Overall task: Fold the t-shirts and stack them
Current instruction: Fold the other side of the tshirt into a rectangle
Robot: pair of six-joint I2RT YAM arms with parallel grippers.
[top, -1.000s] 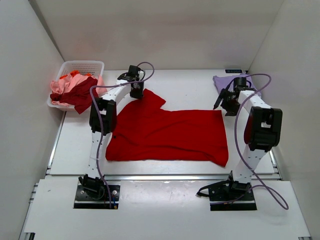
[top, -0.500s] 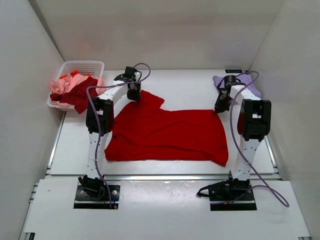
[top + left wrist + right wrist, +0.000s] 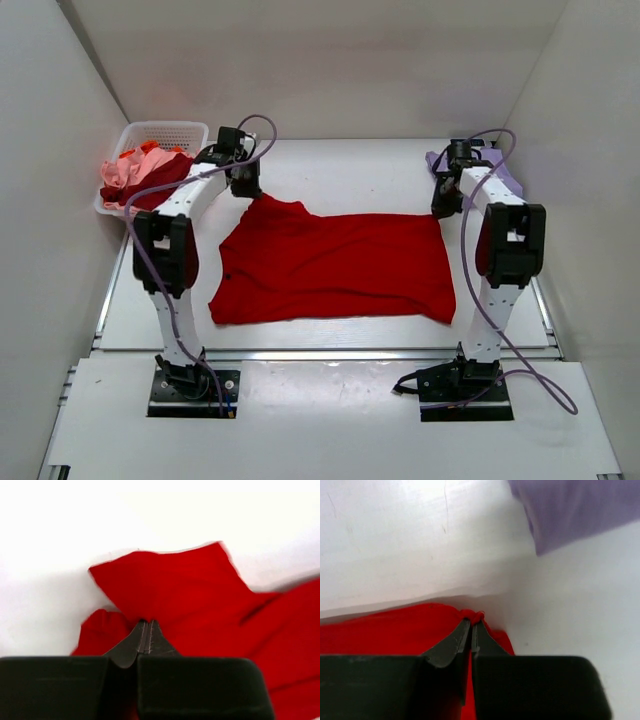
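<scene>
A bright red t-shirt lies spread across the middle of the table. My left gripper is shut on its far left corner, with cloth bunched at the tips. My right gripper is shut on the far right corner of the red t-shirt, pinching a small knot of fabric. A pale lavender t-shirt lies folded at the far right, just beyond the right gripper, and shows again in the right wrist view. More t-shirts, pink, orange and dark red, are heaped at the far left.
A white plastic basket at the far left holds the heaped shirts, which spill over its near rim. White walls enclose the table on three sides. Purple cables loop off both arms.
The right gripper closed on the red shirt's far right corner. The left arm swung left, pulling the far left corner with it and stretching the shirt's far edge out straighter.
</scene>
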